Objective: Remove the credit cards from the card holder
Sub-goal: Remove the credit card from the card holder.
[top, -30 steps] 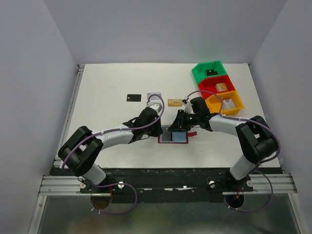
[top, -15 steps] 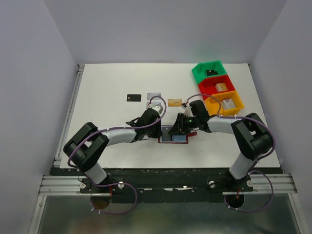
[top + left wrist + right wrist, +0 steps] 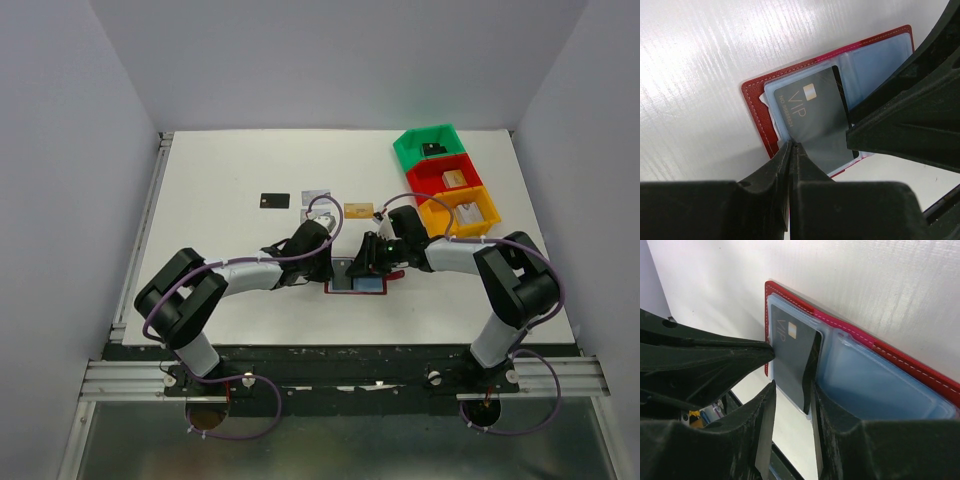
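Left gripper: jaws shut, tips on the sleeve of one silver-grey VIP card, still in one open dark red leather-like card holder. Right gripper: jaws apart over it. White table: one black card, two silver cards, one gold card; green plastic bin, red plastic bin, orange plastic bin, one small item each.

The card holder is seen in dark red with pale stitching along its border, and its inner sleeves are tinted light blue. A grey card is marked "VIP" in pale letters beside a small gold chip; a black edge next to it is possibly a second card. On the white table a black card, two silvery cards and a gold-tan card are shown. A green bin, a red bin and an orange bin are plainly coloured.
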You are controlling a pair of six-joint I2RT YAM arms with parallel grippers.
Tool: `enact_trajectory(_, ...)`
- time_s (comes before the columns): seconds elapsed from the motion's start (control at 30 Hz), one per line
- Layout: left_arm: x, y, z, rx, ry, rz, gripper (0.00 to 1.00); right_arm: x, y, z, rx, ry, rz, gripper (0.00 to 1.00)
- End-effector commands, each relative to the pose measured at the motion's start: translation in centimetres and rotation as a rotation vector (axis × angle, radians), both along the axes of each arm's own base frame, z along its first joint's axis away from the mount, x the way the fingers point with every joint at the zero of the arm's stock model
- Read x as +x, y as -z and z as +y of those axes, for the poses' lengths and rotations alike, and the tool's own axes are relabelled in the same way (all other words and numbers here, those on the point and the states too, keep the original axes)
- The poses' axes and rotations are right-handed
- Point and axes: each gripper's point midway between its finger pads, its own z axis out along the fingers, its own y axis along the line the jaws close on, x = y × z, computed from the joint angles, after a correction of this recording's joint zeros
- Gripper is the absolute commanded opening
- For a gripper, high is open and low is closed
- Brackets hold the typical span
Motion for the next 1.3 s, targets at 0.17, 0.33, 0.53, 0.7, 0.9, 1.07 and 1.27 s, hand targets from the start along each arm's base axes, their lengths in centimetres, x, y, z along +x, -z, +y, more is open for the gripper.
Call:
enact_trajectory(0.17,-0.7,1.8,1.4,0.069,-0.025,0.056,0.13,-0.3,0.9,-1.1,-0.073,0.011,-0.019,0.46)
enact_trajectory(0.33,-0.7,1.7,1.3,0.06,-0.029,0.052,0.13,-0.5,0.6,-0.6,-0.036,-0.001,-0.022,0.46)
enact_trajectory(0.53,-0.6,1.0,1.2,0.041,-0.03,0.034,0.17,-0.7,0.3,0.2,0.031,-0.015,-0.018,0.45)
enact_trajectory(0.7,-0.7,0.4,1.6,0.035,-0.041,0.015,0.2,-0.7,0.2,0.6,0.06,-0.017,-0.019,0.45)
enact_trajectory(0.9,-0.6,-0.3,1.8,0.028,-0.054,0.0,0.27,-0.5,-0.1,0.8,0.082,-0.021,-0.043,0.45)
enact_trajectory(1.07,-0.6,-1.0,1.9,0.017,-0.055,-0.015,0.44,-0.4,-0.2,0.8,0.083,-0.031,-0.069,0.45)
enact_trajectory(1.27,-0.3,-1.7,2.2,0.021,-0.074,-0.046,0.52,-0.4,0.4,0.7,0.072,-0.036,-0.06,0.45)
